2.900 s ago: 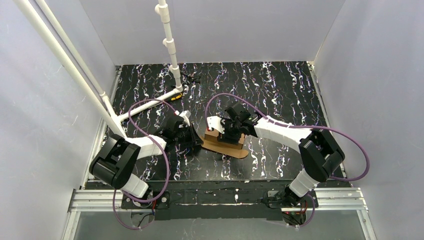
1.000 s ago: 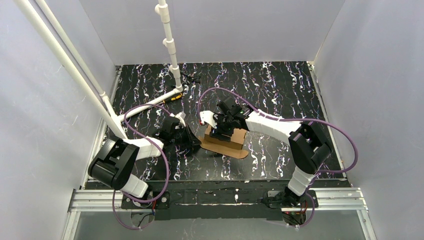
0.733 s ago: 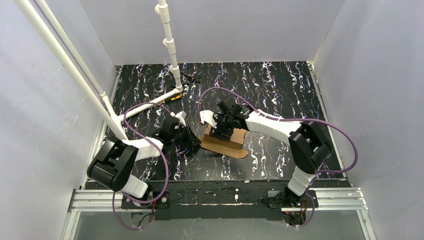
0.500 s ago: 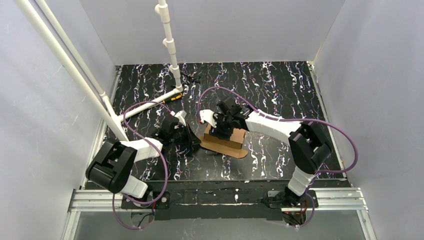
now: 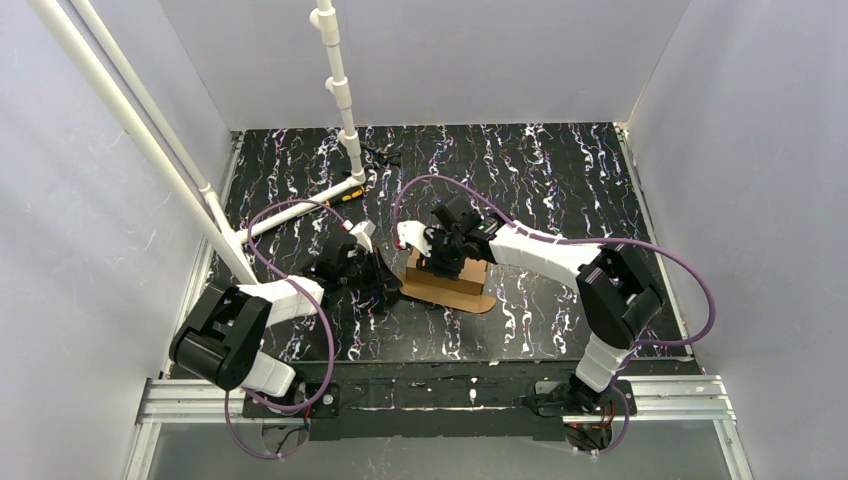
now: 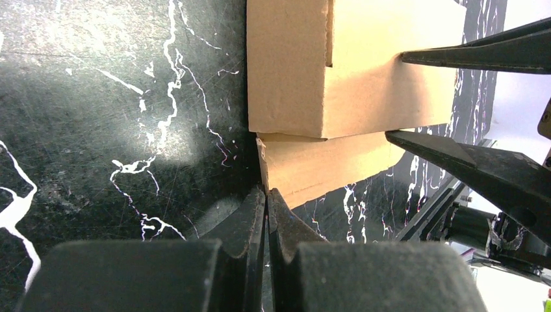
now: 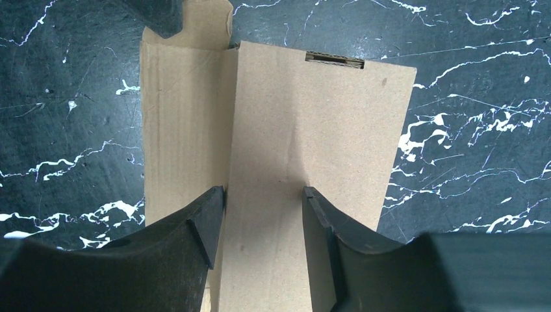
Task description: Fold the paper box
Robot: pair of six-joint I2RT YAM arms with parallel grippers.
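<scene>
Near the middle of the top view, a little below centre, the paper box (image 5: 455, 280) sits on the dark marbled table (image 5: 560, 190). It is partly formed: a raised rectangular body stands on a rounded flap (image 5: 472, 302) that lies flat toward the bottom of the frame. The right tool (image 5: 444, 262) hangs over the raised body with its fingers apart. In the right wrist view, the right tool (image 7: 262, 192) has one tip at the seam between the top panel and the side strip and the other on the panel itself. Whether they press on the cardboard cannot be told. The left tool (image 5: 388, 282) comes in low from the left of the frame. In its own wrist view the left tool (image 6: 266, 195) has its tips together, the corner of the lower flap pinched between them. The box looks light and fairly stiff, likely bending cleanly only along its scored creases, and it would probably skate on the smooth table if pushed from one side. A hold on a wall's free edge close to a crease, braced from the opposite side, seems safest; hard pinching mid-panel could dent it.
</scene>
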